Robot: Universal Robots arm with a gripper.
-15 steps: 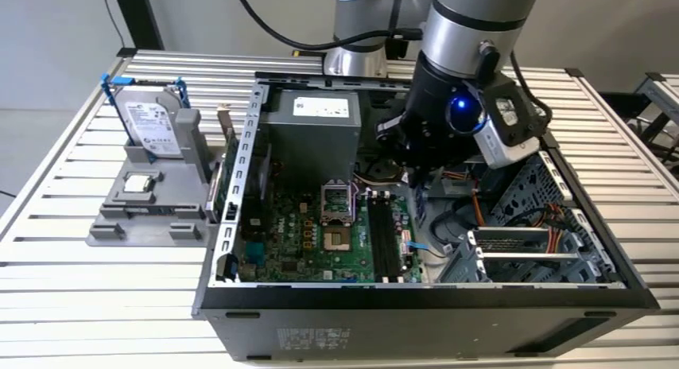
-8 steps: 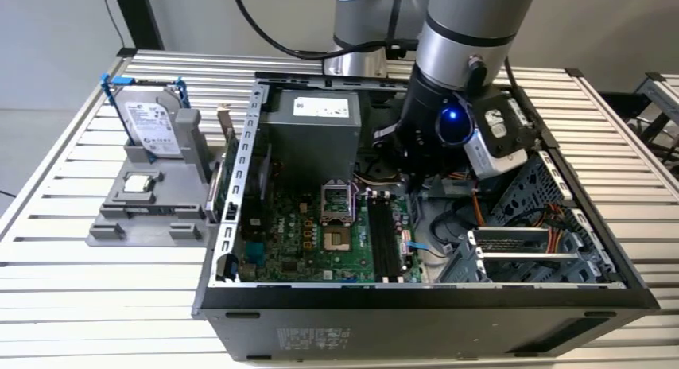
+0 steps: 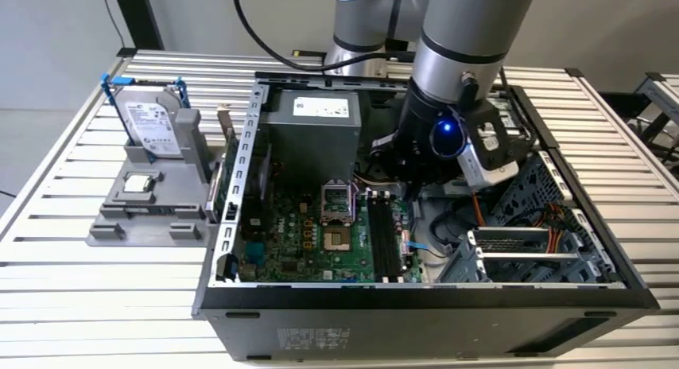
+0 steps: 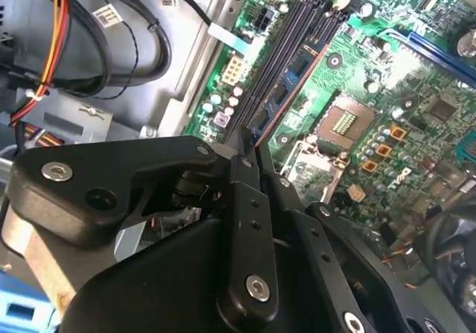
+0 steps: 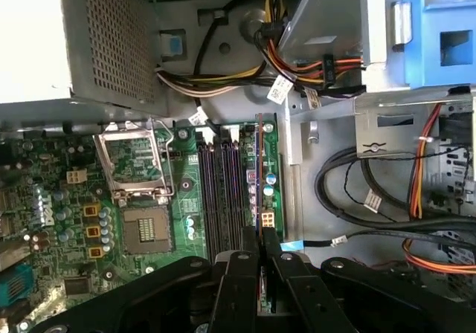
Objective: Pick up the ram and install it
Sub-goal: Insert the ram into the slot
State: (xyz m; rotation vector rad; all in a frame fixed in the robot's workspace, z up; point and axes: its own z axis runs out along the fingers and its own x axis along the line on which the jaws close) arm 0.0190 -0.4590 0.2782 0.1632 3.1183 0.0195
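One end of the ram — hidden between pincer fingers.

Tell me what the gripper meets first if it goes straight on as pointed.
The gripper, shut on the ram, points at the black memory slots; the ram would likely touch there first, though depth is unclear.

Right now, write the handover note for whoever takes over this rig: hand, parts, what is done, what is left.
Hand: shut on the ram, inside the open computer case.
Ram: held on edge, lengthwise along the black memory slots of the motherboard. Whether it touches a slot cannot be told.
Done: ram is picked up and lined up at the slots.
Left: seating it; nothing shows it is locked in a slot yet.
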